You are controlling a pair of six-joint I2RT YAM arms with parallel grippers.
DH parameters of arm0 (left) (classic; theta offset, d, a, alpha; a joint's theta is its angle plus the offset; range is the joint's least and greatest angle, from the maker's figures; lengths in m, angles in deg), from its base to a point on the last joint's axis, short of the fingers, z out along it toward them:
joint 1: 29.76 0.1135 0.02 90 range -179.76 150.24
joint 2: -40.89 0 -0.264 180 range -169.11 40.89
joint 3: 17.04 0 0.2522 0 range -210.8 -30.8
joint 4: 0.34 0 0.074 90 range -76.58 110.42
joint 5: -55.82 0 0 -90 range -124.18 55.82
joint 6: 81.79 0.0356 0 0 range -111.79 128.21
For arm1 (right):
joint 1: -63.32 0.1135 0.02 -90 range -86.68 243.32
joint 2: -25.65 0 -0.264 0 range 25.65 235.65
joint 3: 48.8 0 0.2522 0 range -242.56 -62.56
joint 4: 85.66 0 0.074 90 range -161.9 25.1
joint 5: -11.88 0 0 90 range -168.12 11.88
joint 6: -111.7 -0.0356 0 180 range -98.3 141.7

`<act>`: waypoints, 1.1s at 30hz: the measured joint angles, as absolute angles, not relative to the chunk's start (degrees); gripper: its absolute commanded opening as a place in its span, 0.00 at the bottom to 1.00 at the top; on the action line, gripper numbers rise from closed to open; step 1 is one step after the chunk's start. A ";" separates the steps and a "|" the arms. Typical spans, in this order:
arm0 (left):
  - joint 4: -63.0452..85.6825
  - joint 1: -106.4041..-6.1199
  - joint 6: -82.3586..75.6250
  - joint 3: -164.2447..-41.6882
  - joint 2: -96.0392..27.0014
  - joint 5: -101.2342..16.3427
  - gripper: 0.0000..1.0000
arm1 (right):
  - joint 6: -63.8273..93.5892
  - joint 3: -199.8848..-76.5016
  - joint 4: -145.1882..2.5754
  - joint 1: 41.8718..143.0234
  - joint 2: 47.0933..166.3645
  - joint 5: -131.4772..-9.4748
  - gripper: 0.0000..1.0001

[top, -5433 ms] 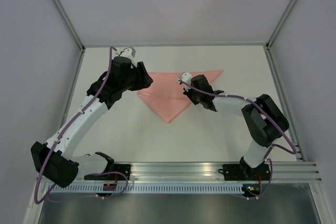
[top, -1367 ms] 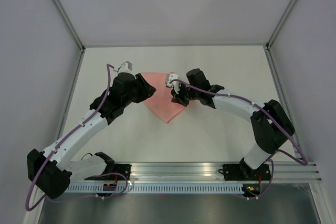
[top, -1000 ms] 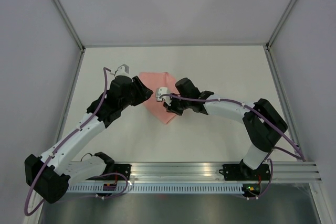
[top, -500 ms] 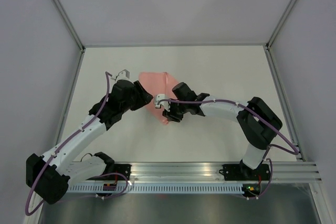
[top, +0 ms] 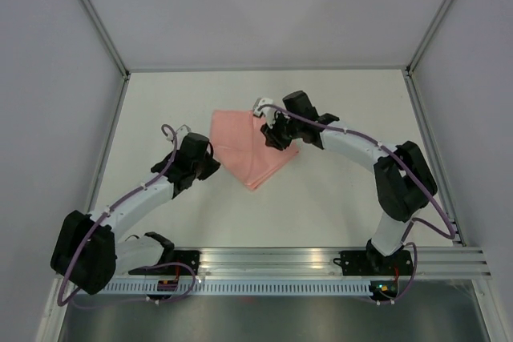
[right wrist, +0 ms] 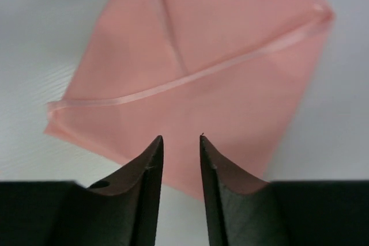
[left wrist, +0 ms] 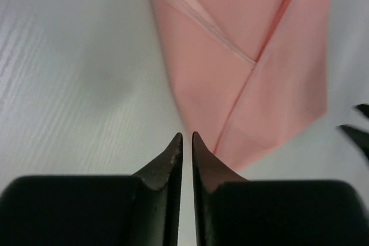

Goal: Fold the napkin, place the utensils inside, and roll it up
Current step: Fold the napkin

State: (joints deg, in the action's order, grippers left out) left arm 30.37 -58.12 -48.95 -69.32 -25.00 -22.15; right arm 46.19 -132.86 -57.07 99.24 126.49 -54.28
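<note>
The pale pink napkin (top: 240, 146) lies folded flat on the white table, a pointed shape with its tip toward the near edge. My left gripper (top: 215, 167) sits just off the napkin's left edge. In the left wrist view its jaws (left wrist: 186, 136) stand a thin slit apart with nothing between them, and the napkin (left wrist: 230, 67) lies just ahead. My right gripper (top: 268, 142) hovers over the napkin's right part. In the right wrist view it (right wrist: 180, 137) is open and empty above the cloth (right wrist: 196, 44). The utensils are out of view.
White table (top: 345, 190) ringed by grey walls and a metal frame, with the rail (top: 321, 260) carrying the arm bases along the near edge. The right gripper's dark fingers (left wrist: 357, 128) show at the right edge of the left wrist view.
My right gripper opened, let go of the napkin and moved away from me over its right side. The left arm drew back off the cloth to the near left and its jaws narrowed.
</note>
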 measured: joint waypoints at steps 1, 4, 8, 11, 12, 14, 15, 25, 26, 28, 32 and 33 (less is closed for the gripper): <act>30.15 -57.75 -49.59 -68.86 -26.12 -21.85 0.03 | 45.38 -134.22 -57.14 97.73 126.81 -55.16 0.32; 29.24 -56.55 -51.64 -68.64 -30.14 -20.53 0.02 | 42.27 -139.42 -57.38 92.53 129.52 -58.94 0.24; 28.78 -54.69 -53.52 -68.80 -34.36 -19.00 0.02 | 40.18 -143.05 -57.29 88.95 134.53 -62.76 0.20; 29.26 -53.14 -54.11 -70.15 -38.97 -17.80 0.02 | 39.56 -143.51 -56.74 87.92 138.53 -64.88 0.18; 29.41 -52.61 -54.13 -70.72 -40.50 -17.63 0.02 | 39.45 -143.55 -56.48 87.81 139.53 -65.30 0.17; 29.56 -51.70 -54.16 -72.03 -43.16 -17.52 0.02 | 39.43 -143.59 -55.80 87.51 141.74 -66.28 0.16; 29.56 -51.22 -54.13 -72.84 -44.74 -17.50 0.02 | 39.43 -143.62 -55.41 87.42 142.57 -66.54 0.15; 29.21 -48.83 -53.89 -80.18 -53.55 -17.37 0.02 | 39.48 -143.27 -54.30 87.09 143.51 -67.53 0.15; 29.19 -48.75 -53.72 -80.88 -54.22 -17.45 0.02 | 39.48 -142.98 -54.34 87.09 143.47 -67.53 0.15; 29.17 -48.64 -53.37 -82.48 -55.60 -17.69 0.02 | 39.50 -142.04 -54.58 87.09 143.01 -67.46 0.15; 29.19 -48.61 -52.56 -85.06 -57.85 -17.82 0.02 | 39.45 -139.22 -54.43 87.09 140.98 -67.05 0.14; 29.21 -48.61 -52.21 -85.54 -58.24 -17.82 0.02 | 39.45 -138.48 -54.30 87.09 140.43 -66.78 0.15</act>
State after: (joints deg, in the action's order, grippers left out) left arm 29.21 -48.61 -52.21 -85.54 -58.24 -17.82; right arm 39.45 -138.48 -54.30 87.09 140.43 -66.78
